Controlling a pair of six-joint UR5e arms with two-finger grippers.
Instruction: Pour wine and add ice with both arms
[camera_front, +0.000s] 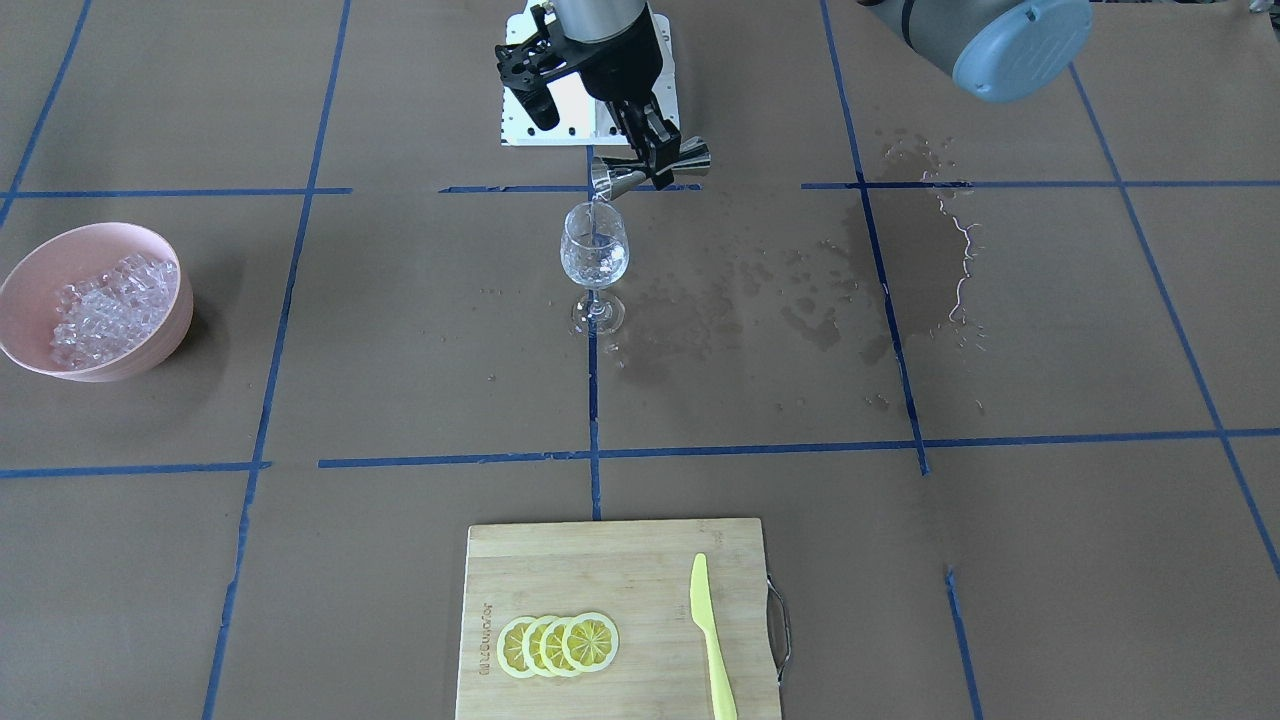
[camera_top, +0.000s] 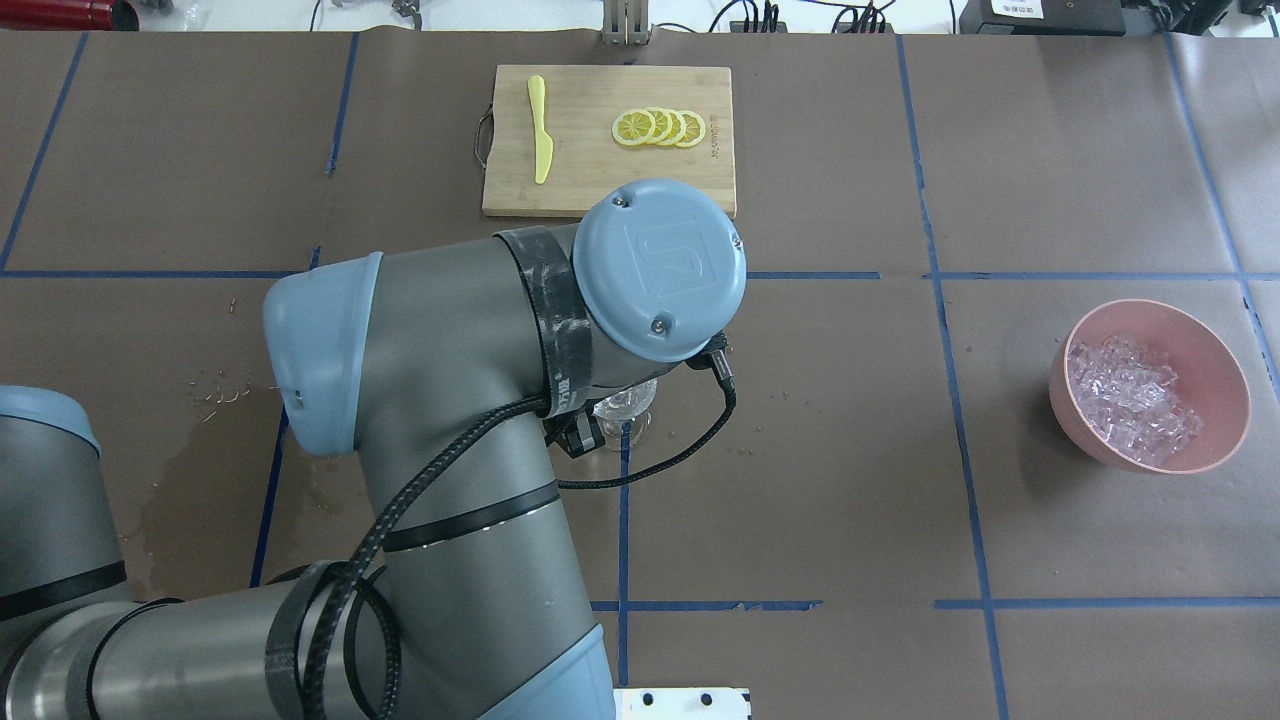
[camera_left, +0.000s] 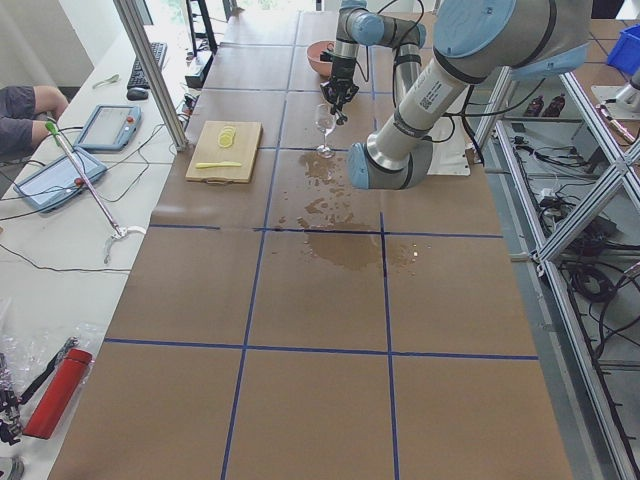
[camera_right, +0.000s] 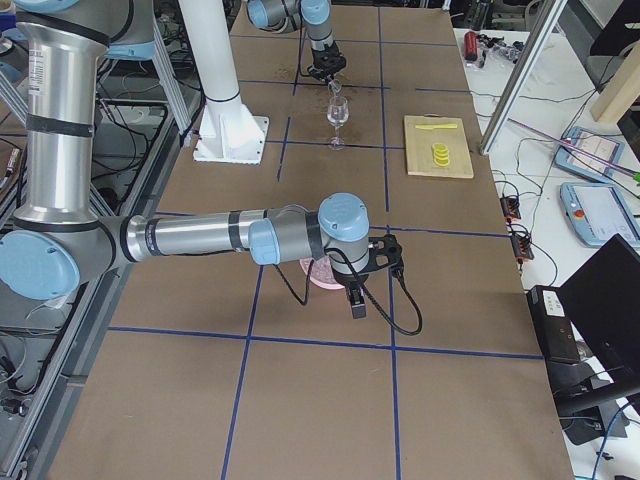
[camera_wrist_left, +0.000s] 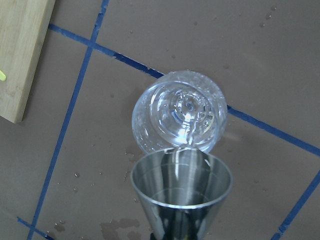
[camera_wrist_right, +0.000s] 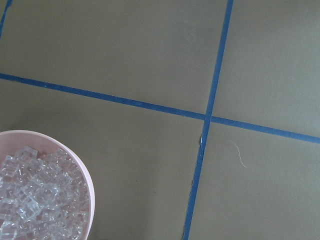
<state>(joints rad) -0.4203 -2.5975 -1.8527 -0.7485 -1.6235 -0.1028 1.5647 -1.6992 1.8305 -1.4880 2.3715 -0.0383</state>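
Glass (camera_front: 594, 250) seemingly just beneath jigger (camera_front: 618, 178)

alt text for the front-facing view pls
The left gripper tips a jigger, pouring clear liquid into a wine glass mid-table. A bowl of ice sits at the view's left; a board with lemon slices and a knife lies at the bottom, wet patches at its right.
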